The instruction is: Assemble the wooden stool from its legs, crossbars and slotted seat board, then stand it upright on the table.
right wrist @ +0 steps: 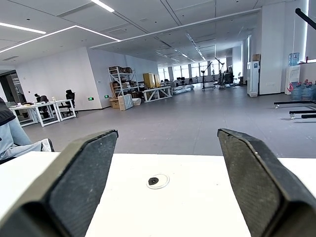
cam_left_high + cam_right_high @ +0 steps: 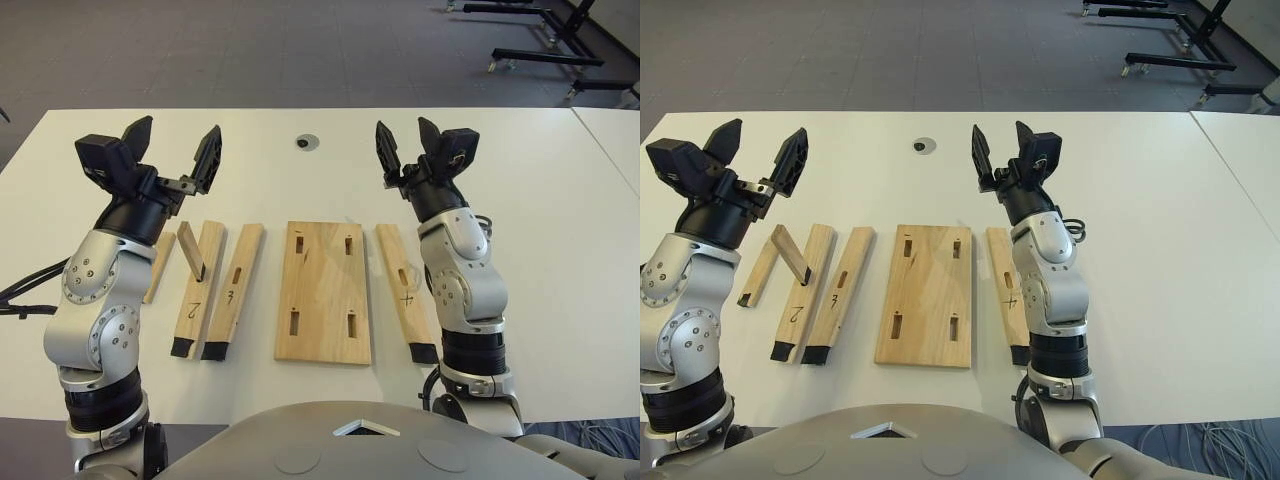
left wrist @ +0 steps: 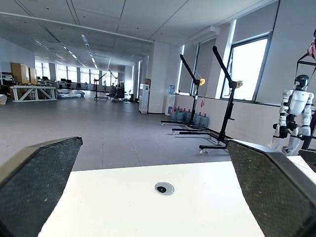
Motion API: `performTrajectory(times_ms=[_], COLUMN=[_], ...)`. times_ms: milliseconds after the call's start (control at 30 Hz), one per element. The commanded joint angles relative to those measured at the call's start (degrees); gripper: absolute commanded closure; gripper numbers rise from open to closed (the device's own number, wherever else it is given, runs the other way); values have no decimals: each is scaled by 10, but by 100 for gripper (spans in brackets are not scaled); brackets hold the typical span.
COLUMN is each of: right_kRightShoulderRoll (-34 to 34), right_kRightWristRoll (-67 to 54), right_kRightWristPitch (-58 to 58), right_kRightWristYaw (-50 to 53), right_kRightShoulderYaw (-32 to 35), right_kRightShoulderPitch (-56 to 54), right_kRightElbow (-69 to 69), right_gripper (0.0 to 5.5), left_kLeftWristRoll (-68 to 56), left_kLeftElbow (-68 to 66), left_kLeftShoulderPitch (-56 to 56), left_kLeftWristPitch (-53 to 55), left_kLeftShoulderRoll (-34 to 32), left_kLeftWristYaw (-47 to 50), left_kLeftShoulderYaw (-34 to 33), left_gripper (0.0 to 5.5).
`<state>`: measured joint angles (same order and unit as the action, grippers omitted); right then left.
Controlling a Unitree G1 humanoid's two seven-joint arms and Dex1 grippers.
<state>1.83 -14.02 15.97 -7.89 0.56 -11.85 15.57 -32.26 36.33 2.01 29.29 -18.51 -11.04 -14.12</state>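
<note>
The board (image 2: pixel 322 290) lies flat at the middle of the white surface (image 2: pixel 560 250), slots up, close to the near edge. Left of it two legs lie side by side, dark tips toward the near edge: the inner leg (image 2: pixel 232 290) just beside the board, the outer leg (image 2: pixel 197 295) a small gap from the inner one at the tips. A crossbar (image 2: pixel 192 250) slants across the far half of the outer leg, resting on it. A second crossbar (image 2: pixel 758 270) lies flat just left of the outer leg. The right leg (image 2: pixel 403 285) lies right of the board, partly hidden behind the right arm.

Past these, the left gripper (image 2: pixel 177 132) hangs over the far ends of the left legs, fingers spread wide and holding nothing. The right gripper (image 2: pixel 405 128) hangs beyond the right leg's far end, likewise apart and empty.

Farther on, a round grommet (image 2: pixel 307 142) sits in the surface between the two grippers. Beyond the far edge, black stands (image 2: pixel 545 55) rest on the grey floor.
</note>
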Motion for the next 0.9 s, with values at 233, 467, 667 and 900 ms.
performTrajectory(times_ms=[233,467,667,900], right_kRightShoulderRoll=[9,15,26,16], right_kRightWristRoll=[1,-3,-13,-13], right_kRightWristPitch=[-17,-9,3,2], right_kRightWristYaw=[-2,-8,-13,-6], right_kRightShoulderYaw=[14,14,27,24], right_kRightShoulderPitch=[-10,-13,-24,-14], right_kRightElbow=[-10,-10,1,9], right_gripper=[178,178,178,178], left_kLeftWristRoll=[8,82,95,63], left_kLeftElbow=[9,-120,-169,-90], left_kLeftShoulderPitch=[86,-73,-127,-82], left_kLeftWristPitch=[63,15,-56,-35], left_kLeftShoulderRoll=[-19,21,52,48], left_kLeftWristYaw=[37,35,25,41], left_kLeftShoulderYaw=[18,58,54,36], left_gripper=[15,15,15,15])
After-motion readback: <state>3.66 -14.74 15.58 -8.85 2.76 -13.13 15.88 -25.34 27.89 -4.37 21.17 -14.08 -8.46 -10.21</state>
